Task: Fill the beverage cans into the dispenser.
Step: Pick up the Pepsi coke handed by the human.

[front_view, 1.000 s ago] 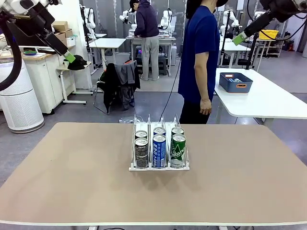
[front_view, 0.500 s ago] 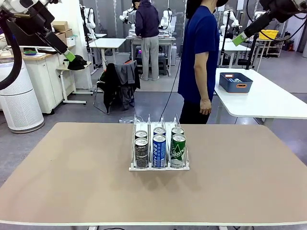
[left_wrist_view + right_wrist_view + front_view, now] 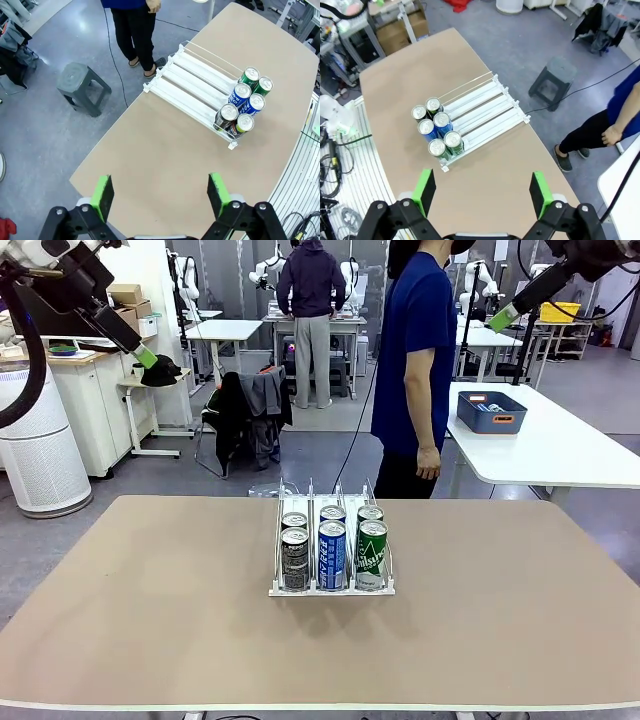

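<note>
Left wrist view: the left tool [image 3: 161, 195] hangs spread and empty above the desk [image 3: 165, 170]. Ahead and to its right, the dispenser [image 3: 192, 87] holds six cans [image 3: 240, 93] bunched at one end.

Right wrist view: the right tool [image 3: 482, 192] is likewise spread, with the rack ahead-left. The person [image 3: 592, 132] is cut off at the edge.

Front view: both tools are raised and their arms are cropped. The rear cans are half hidden.

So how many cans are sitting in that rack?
6, all in the rack, two per lane: front row dark can, blue can, green can; one more behind each. None looks fully hidden.
</note>
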`<state>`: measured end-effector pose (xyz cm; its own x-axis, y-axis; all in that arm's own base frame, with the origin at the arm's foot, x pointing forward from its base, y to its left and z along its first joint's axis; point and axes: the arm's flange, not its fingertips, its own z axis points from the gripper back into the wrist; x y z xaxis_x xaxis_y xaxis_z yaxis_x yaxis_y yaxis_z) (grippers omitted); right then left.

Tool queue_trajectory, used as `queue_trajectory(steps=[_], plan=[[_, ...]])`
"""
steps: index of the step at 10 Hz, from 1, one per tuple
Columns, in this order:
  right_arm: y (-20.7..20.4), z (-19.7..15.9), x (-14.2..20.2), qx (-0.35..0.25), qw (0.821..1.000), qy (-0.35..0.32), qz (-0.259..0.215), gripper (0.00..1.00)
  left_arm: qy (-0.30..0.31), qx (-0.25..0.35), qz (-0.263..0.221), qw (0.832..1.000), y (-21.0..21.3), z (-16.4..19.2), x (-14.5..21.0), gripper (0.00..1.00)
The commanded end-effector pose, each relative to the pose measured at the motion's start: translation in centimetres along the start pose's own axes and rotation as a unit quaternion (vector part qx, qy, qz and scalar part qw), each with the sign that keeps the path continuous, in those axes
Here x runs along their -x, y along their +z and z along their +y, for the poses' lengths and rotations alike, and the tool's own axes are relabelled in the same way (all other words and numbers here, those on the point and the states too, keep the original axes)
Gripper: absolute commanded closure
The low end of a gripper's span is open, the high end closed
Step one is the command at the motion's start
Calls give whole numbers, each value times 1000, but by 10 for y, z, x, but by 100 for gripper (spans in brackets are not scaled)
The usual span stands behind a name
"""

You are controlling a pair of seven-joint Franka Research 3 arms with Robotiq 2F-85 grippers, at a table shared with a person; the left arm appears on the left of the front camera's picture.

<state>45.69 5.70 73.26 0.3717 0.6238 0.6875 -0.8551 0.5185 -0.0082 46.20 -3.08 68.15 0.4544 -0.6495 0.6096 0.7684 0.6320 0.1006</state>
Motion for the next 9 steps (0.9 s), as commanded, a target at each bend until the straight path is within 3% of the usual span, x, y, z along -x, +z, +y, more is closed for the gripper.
queue_trajectory(steps=[1,6,9], plan=[[4,7,-11,26,999,-10,20,0,0,0,0,1000,0,0,0,0],[17,17,-21,41,998,-38,22,0,49,-33,16,998,27,-18,-30,0],[37,22,-28,41,998,-34,20,0,41,-36,11,998,45,-35,-40,0]])
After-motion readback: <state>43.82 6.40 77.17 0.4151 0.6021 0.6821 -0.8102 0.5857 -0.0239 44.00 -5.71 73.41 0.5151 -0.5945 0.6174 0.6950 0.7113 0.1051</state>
